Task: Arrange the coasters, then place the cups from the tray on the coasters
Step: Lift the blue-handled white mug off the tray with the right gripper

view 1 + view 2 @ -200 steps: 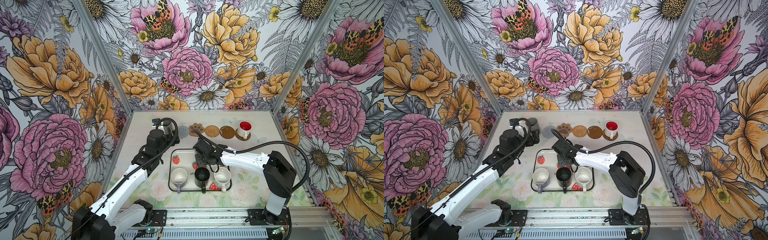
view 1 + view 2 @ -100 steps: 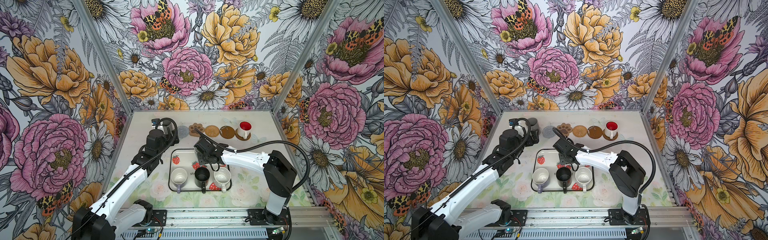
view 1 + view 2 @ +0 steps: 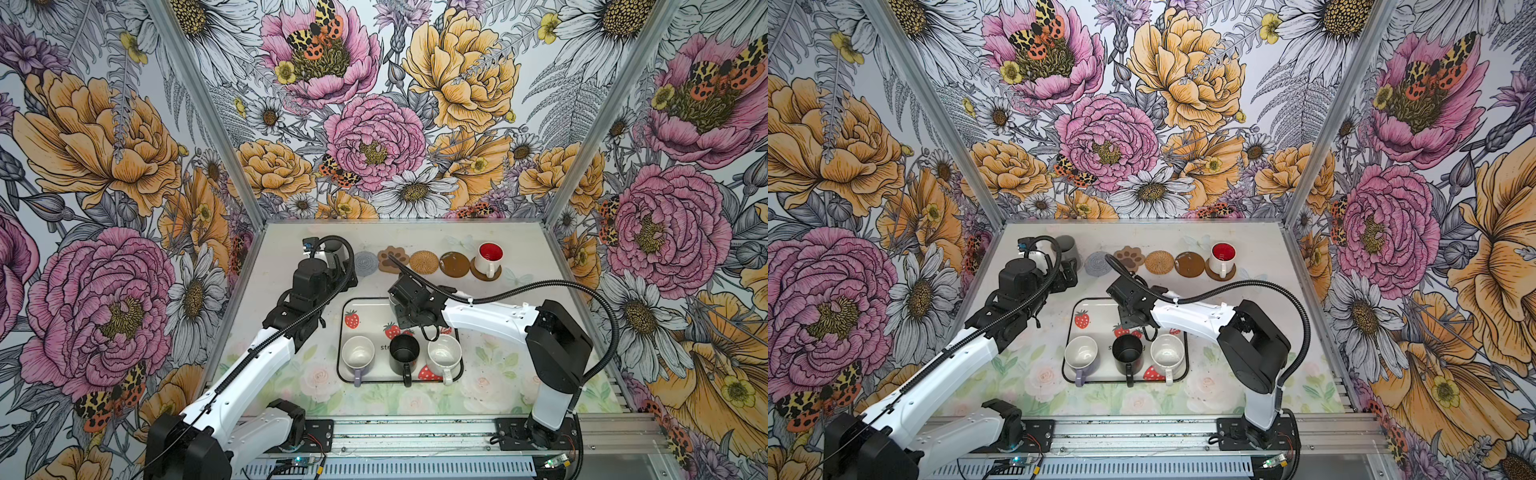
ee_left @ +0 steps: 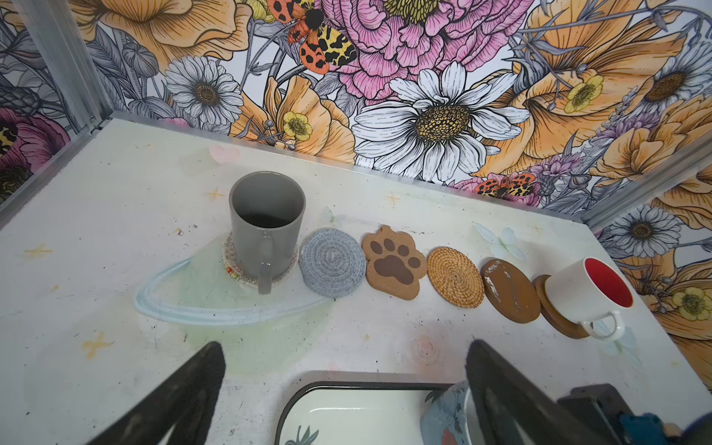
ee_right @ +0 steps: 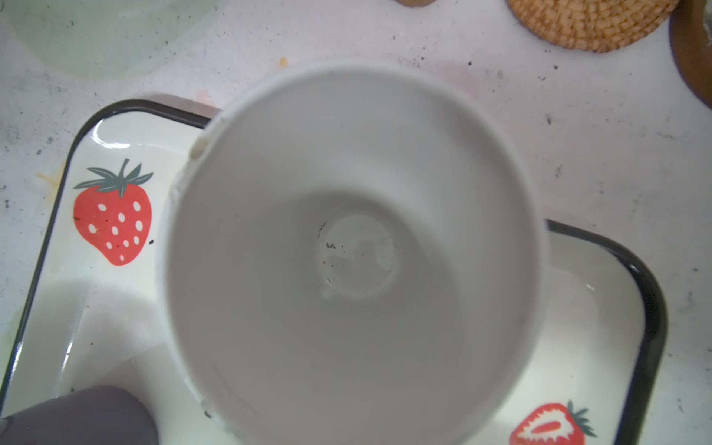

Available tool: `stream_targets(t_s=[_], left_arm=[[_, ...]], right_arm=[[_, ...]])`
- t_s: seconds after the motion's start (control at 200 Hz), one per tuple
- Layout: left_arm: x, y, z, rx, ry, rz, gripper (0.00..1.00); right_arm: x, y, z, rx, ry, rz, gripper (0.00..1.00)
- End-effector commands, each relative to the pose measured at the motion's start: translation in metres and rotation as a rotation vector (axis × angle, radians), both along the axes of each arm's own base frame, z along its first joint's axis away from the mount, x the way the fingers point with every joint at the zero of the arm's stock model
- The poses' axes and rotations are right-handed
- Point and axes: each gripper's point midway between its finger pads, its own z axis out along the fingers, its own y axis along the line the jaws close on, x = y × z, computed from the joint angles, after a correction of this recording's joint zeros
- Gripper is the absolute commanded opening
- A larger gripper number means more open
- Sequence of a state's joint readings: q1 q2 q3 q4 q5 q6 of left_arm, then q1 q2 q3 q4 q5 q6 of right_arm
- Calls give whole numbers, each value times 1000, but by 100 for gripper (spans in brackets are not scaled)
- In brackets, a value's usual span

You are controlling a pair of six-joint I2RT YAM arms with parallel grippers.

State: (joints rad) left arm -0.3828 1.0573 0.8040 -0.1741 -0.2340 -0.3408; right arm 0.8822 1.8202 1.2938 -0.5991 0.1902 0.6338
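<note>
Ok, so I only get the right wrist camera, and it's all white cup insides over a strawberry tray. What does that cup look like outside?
Observer: The left wrist view catches its side: a light blue mug with a flower print.
Operator: Are any cups on coasters yet?
Observer: Two, at opposite ends of the row: a tall grey mug on a pale round coaster, and a white mug with red inside on a dark brown coaster.
Operator: How many others wait on the tray?
Observer: Three, in a row along the tray: a lavender mug, a black mug and a white mug.
</note>
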Motion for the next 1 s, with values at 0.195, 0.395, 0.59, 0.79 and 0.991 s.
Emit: stream_targets(t_s=[0.195,0.395,0.59,0.79,0.991], left_arm=[[3,0,1,-11,-14,-6,99],[4,2,-3,-9,-6,0,99],[2,-2,-2,-20,-5,-25,99],[3,-1,-3,-21,-2,-20,99],[3,-1,-3,-21,-1,-21,99]], right_arm=[[12,4,7,-1,-35,2,2],[14,1,12,-6,-50,8,0],[18,-7,24,-13,-89,8,0],[19,-14,33,-12,-110,7,0],[22,-18,39,-7,-123,6,0]])
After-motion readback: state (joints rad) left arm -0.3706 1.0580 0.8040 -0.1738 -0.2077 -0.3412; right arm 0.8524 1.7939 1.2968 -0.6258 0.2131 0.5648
